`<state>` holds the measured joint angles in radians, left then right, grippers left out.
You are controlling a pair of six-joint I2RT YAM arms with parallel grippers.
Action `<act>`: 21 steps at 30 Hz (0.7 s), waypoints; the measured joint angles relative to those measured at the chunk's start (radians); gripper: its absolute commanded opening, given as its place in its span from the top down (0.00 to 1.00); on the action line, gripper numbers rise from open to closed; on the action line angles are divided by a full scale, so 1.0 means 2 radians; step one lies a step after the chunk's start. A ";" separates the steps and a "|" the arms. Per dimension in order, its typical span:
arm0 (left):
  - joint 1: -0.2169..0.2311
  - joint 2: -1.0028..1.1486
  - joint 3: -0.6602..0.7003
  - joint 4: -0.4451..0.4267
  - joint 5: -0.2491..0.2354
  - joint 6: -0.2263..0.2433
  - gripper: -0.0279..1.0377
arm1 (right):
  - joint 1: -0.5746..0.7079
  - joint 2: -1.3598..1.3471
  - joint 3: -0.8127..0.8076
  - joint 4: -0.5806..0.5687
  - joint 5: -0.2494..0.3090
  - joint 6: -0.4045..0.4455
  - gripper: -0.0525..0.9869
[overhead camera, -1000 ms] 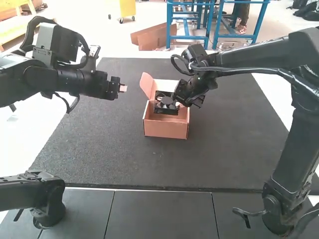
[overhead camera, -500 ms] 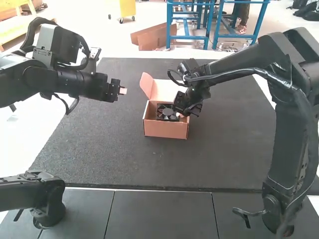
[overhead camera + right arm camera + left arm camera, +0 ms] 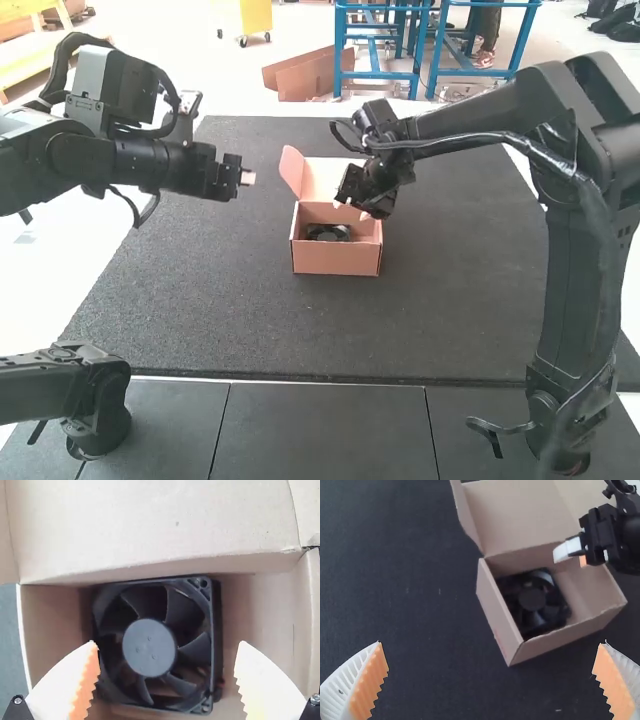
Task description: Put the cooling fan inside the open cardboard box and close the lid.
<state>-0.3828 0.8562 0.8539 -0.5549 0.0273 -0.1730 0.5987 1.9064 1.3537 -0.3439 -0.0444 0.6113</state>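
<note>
The fan [image 3: 155, 645] lies flat in our box [image 3: 335, 255]; right gripper [image 3: 364, 195] and left gripper [image 3: 243, 179] stand spread, empty; the lid [image 3: 515, 515] looks light, creasable; we'd push its free edge.

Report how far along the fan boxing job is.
Done: the cooling fan lies flat inside the cardboard box. In hand: nothing; the right hand hovers open above the box, and the left hand hangs open to one side. Left: the lid stands open and needs closing.
</note>
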 measured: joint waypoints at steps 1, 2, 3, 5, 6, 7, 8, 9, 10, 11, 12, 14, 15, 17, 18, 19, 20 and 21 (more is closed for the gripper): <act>0.000 0.000 0.000 0.002 0.000 0.000 0.06 | 0.000 0.000 0.006 -0.011 -0.002 -0.004 0.29; 0.000 0.000 0.000 0.005 0.000 0.000 0.06 | 0.000 0.000 0.014 -0.023 -0.006 -0.007 0.27; 0.000 0.000 0.000 0.008 0.000 0.000 0.06 | 0.000 0.000 0.022 -0.032 -0.011 -0.010 0.25; 0.000 0.001 0.004 0.012 0.000 0.000 0.06 | 0.000 0.000 0.043 -0.047 -0.022 -0.016 0.21; 0.001 0.002 0.008 0.014 0.000 0.000 0.06 | 0.000 -0.001 0.056 -0.055 -0.027 -0.021 0.19; 0.002 0.006 0.013 0.015 0.000 0.000 0.06 | 0.000 -0.004 0.067 -0.058 -0.030 -0.028 0.15; 0.003 0.013 0.020 0.016 0.000 0.000 0.06 | 0.000 -0.010 0.076 -0.060 -0.032 -0.039 0.11; 0.005 0.022 0.026 0.015 0.000 0.000 0.06 | 0.000 -0.018 0.081 -0.060 -0.032 -0.055 0.09; 0.006 0.031 0.031 0.012 0.000 0.000 0.06 | 0.000 -0.029 0.084 -0.061 -0.031 -0.070 0.09; 0.006 0.041 0.039 0.005 0.000 0.000 0.06 | 0.000 -0.043 0.085 -0.065 -0.031 -0.088 0.09; 0.006 0.053 0.047 -0.001 0.000 -0.001 0.06 | -0.001 -0.057 0.084 -0.069 -0.027 -0.104 0.08; 0.006 0.082 0.064 -0.012 0.000 -0.006 0.06 | -0.003 -0.089 0.079 -0.071 -0.019 -0.141 0.08; 0.006 0.095 0.072 -0.017 0.000 -0.010 0.06 | -0.006 -0.105 0.072 -0.070 -0.014 -0.159 0.08; 0.010 0.130 0.086 -0.025 0.000 -0.019 0.06 | -0.019 -0.143 0.046 -0.059 -0.004 -0.195 0.08; 0.013 0.144 0.092 -0.027 0.000 -0.023 0.06 | -0.027 -0.161 0.030 -0.051 0.002 -0.209 0.08; 0.017 0.158 0.096 -0.027 0.000 -0.028 0.06 | -0.039 -0.180 0.010 -0.039 0.008 -0.224 0.08; 0.022 0.169 0.098 -0.027 0.000 -0.032 0.06 | -0.049 -0.196 -0.008 -0.029 0.013 -0.235 0.08; 0.026 0.178 0.101 -0.025 -0.001 -0.036 0.06 | -0.060 -0.209 -0.025 -0.019 0.017 -0.244 0.08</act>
<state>-0.3302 1.2129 1.0554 -0.6041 0.0246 -0.2455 0.4797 1.4883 1.3029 -0.3820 -0.0109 0.1238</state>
